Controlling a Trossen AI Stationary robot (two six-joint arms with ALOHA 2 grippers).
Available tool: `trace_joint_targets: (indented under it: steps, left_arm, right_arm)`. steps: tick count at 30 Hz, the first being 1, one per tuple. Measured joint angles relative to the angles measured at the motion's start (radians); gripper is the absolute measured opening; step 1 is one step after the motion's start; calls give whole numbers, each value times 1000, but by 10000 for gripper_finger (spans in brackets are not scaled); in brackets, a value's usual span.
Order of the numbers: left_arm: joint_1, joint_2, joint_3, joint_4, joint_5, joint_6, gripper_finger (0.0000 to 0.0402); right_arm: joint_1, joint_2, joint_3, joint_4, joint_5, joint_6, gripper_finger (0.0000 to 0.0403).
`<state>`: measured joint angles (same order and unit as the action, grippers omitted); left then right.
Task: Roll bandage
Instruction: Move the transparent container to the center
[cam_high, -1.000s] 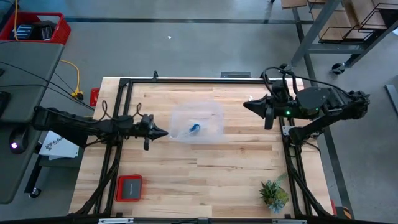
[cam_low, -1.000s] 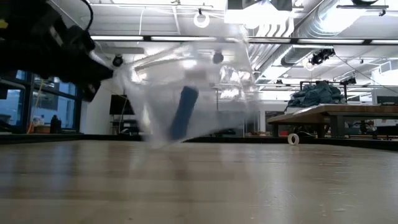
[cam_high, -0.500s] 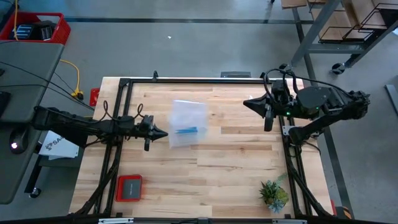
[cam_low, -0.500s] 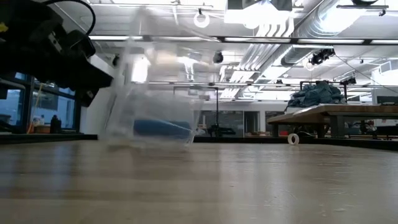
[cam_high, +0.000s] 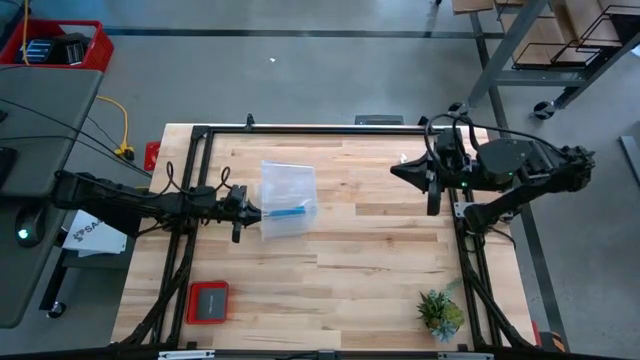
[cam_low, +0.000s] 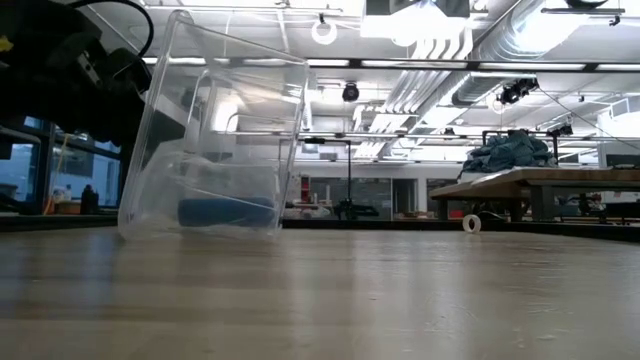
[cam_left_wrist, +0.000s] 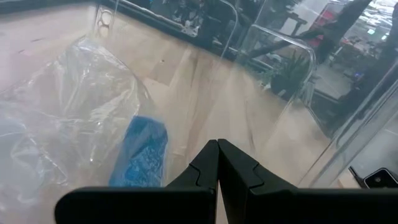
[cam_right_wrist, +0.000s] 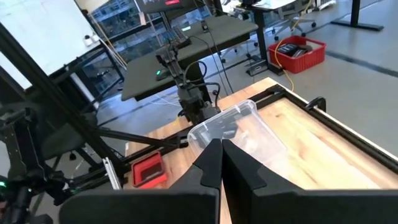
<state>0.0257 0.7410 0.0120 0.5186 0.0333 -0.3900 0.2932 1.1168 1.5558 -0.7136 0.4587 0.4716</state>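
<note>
Inside the clear tub lies the bandage; left claw and right claw pressed together.

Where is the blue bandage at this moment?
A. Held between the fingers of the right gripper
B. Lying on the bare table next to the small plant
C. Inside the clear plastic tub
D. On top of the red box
C: the bandage lies at the bottom of the clear plastic tub, seen through its wall in the low view and from above in the high view.
</note>
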Motion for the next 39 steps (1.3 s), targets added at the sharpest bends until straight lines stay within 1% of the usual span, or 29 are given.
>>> trace_joint_targets:
  steps: [17,21,23,26,29,31,35,39]
  left_arm:
    - [0,0,1,3,-1,-1,1]
    - [-1,0,1,5,-3,-24,1]
    - [6,0,10,18,-44,-18,1]
    - [26,-1,65,0,-138,19,1]
    - [57,0,145,-131,-227,34,1]
    - [81,0,206,-197,-230,46,1]
    - [103,1,325,-302,-194,124,1]
    - [107,34,431,-336,-173,158,0]
  right_arm:
    - [-8,0,0,29,-17,2,0]
    - [-7,0,0,36,-17,2,0]
    - [-8,2,0,37,-17,2,0]
    - [-8,8,0,38,-17,22,0]
    - [-8,18,0,38,-18,25,0]
    - [-8,26,0,38,-26,23,0]
    - [-8,48,0,34,-40,19,0]
    - [-8,68,0,-5,-41,7,0]
